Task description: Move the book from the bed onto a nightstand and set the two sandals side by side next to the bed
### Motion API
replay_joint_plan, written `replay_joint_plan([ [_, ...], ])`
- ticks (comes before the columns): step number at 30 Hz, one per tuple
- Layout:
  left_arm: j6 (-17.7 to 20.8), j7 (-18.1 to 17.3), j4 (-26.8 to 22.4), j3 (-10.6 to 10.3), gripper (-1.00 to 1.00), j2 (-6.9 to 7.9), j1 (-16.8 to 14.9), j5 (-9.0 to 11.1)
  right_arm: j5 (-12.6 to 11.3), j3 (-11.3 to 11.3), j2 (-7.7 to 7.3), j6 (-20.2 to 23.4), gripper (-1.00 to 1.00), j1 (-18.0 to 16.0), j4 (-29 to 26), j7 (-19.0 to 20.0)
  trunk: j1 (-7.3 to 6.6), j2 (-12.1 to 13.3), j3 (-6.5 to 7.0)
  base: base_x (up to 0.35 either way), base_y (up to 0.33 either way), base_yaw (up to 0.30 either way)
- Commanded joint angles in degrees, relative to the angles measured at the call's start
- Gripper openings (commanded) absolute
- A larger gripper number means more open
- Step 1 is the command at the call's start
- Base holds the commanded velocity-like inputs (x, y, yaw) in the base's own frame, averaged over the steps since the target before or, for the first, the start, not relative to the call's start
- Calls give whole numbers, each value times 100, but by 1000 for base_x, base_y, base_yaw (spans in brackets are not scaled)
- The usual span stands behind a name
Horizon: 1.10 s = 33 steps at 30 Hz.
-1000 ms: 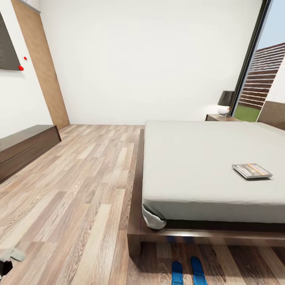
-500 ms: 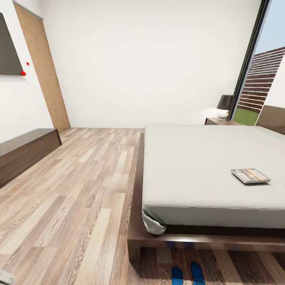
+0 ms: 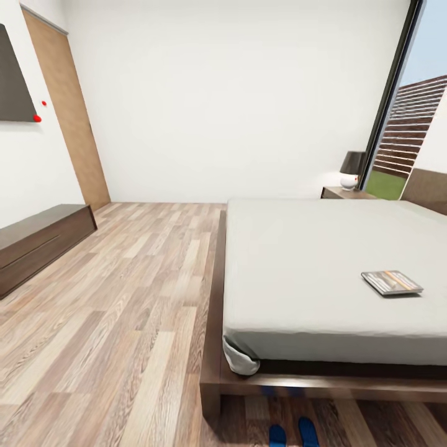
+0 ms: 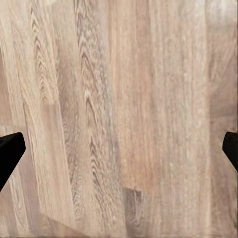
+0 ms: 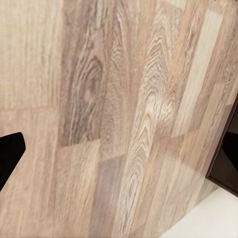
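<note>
At the head view's left a long low wall cabinet [image 3: 38,245] stands against the white wall beside the light wooden door [image 3: 68,112], with wood-plank floor [image 3: 124,310] running to the bed [image 3: 214,372]. Two blue sandals [image 3: 295,433] (only their tips visible) lie parallel on the floor at its foot, long axes pointing toward the frame. Farther right, the book [image 3: 392,282] lies flat on the mattress, long axis roughly left-right, before the nightstand [image 3: 346,193]; the left end effector [image 4: 119,148] is spread wide over bare planks, while the right end effector [image 5: 10,156] shows both fingertips, spread wide.
</note>
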Motion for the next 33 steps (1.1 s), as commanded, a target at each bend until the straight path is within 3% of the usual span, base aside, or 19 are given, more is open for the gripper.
replay_joint_plan([
  [1,1,26,-1,-38,100,-41,28,26,31,36,7,9,100,13,9,-9,-24,39,14,0,0,0],
  [15,-195,13,0,-42,100,-254,385,128,-15,24,46,-148,100,211,8,-16,-331,601,265,0,0,0],
  [27,-331,-12,3,-36,100,-352,473,143,-360,26,56,-322,100,304,11,4,-595,1082,480,0,0,0],
  [33,-415,-13,3,-35,100,-493,525,156,-432,21,101,-432,100,330,12,17,-727,1323,588,0,0,0],
])
